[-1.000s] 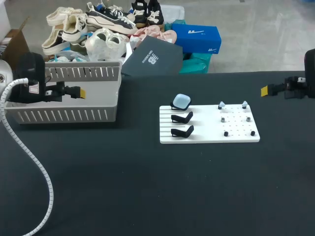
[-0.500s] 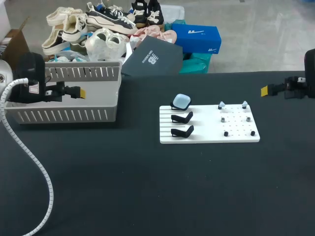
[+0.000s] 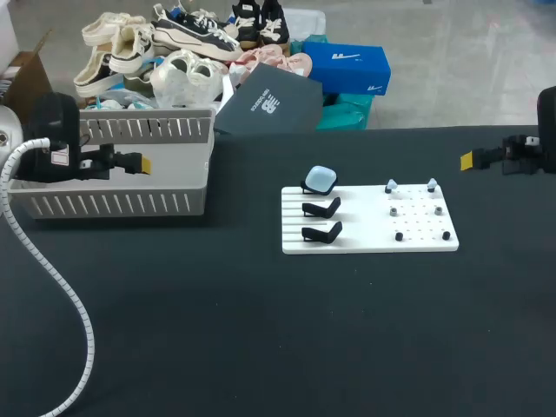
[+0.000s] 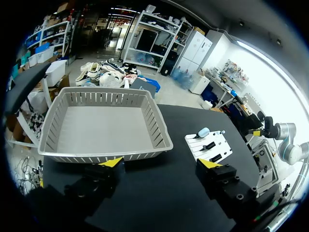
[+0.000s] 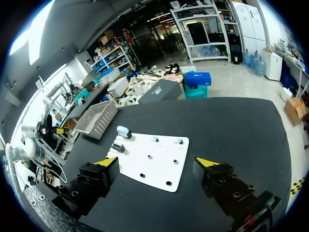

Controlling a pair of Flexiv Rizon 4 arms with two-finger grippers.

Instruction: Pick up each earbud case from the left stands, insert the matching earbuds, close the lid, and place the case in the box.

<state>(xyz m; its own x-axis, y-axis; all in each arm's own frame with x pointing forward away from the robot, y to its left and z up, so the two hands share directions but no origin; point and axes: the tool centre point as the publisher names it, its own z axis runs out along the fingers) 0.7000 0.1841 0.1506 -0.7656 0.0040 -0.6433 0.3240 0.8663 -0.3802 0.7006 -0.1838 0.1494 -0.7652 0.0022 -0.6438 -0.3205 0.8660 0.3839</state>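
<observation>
Nothing has moved since before. Left tool [image 4: 161, 163] and right tool [image 5: 156, 161] hang open and empty. A pale blue earbud case [image 3: 321, 179] rests on the white board's [image 3: 365, 241] rear stand, well apart from the grey box [image 3: 113, 204].

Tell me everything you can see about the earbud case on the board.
The case is small, rounded and pale blue, smooth like plastic, and looks shut. It rests tilted on the rearmost black stand of three on the left part of the white board. Only that stand touches it.
</observation>
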